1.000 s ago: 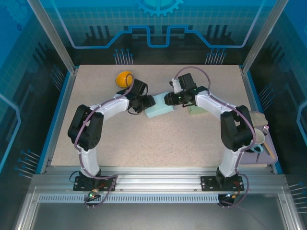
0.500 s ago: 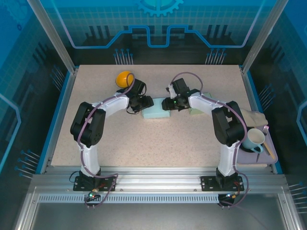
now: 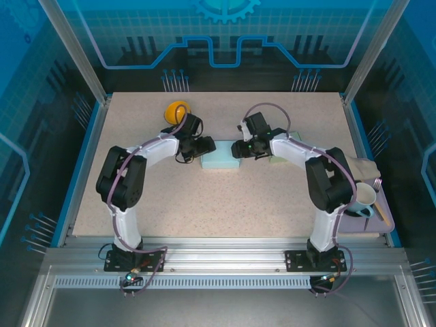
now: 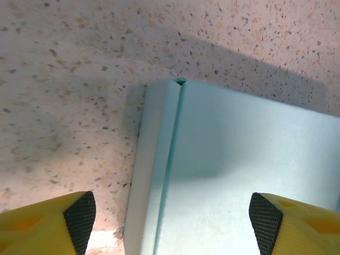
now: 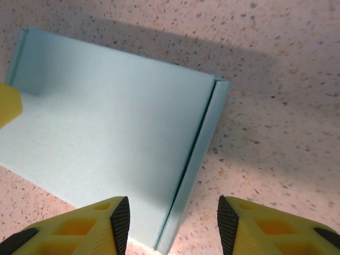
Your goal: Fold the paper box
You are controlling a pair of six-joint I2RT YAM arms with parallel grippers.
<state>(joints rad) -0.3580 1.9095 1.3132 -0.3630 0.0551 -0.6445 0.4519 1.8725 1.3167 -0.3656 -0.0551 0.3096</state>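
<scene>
A: Where is the paper box (image 3: 220, 161)?

B: Flat on the counter (image 3: 204, 211), toward the far side, between the two arms. Its long axis runs left to right, so one short end faces each arm.

A: Start on the left. How are the left fingers (image 4: 79, 217) set?

B: They are spread wide and hold nothing. From the left wrist, the box's left end lies just ahead. Its narrow end flap and seam run away from the camera, inside the gap and closer to one pad.

A: And the right fingers (image 5: 121, 220)?

B: They are apart too, though less widely, and pinch nothing. The right end's flap and its seam lead straight into the gap between them.

A: Which arm is nearer?

B: Neither, really. From above, each arm sits right at its own end. I cannot tell whether any pad touches the cardboard.

A: So what does the next move turn on?

B: In my judgement, on those seams. Each flap lies across the box's long axis and in line with its wrist, so either pair could come down astride its flap to press or tuck it.
</scene>
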